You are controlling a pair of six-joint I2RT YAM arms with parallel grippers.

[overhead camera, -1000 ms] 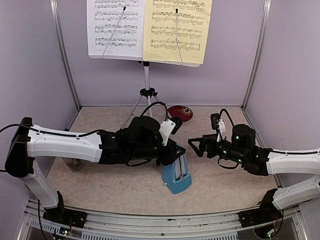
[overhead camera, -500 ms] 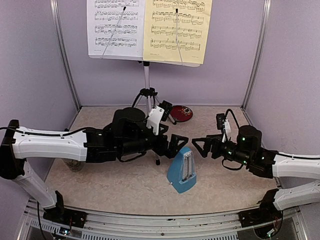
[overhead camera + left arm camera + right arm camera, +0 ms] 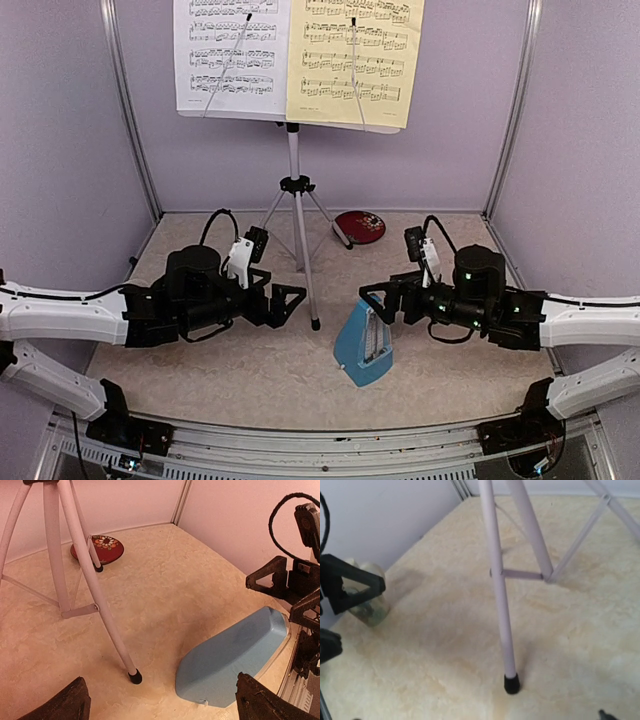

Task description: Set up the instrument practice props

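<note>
Left claw point(image 3: 284, 303) spread wide and empty, I see, just left of the music stand point(image 3: 297, 215) (white sheet point(image 3: 232, 55) and yellow sheet point(image 3: 355, 60) up on it); blue metronome point(image 3: 362, 345) sits on the bench point(image 3: 200, 380) right of its near leg, right claw point(image 3: 376, 300) wide, empty, beside it.

Both arms reach low and inward, wrists level, facing each other. The left gripper point(image 3: 287, 303) has its jaws spread wide and holds nothing; the right gripper point(image 3: 372, 298) likewise.
</note>
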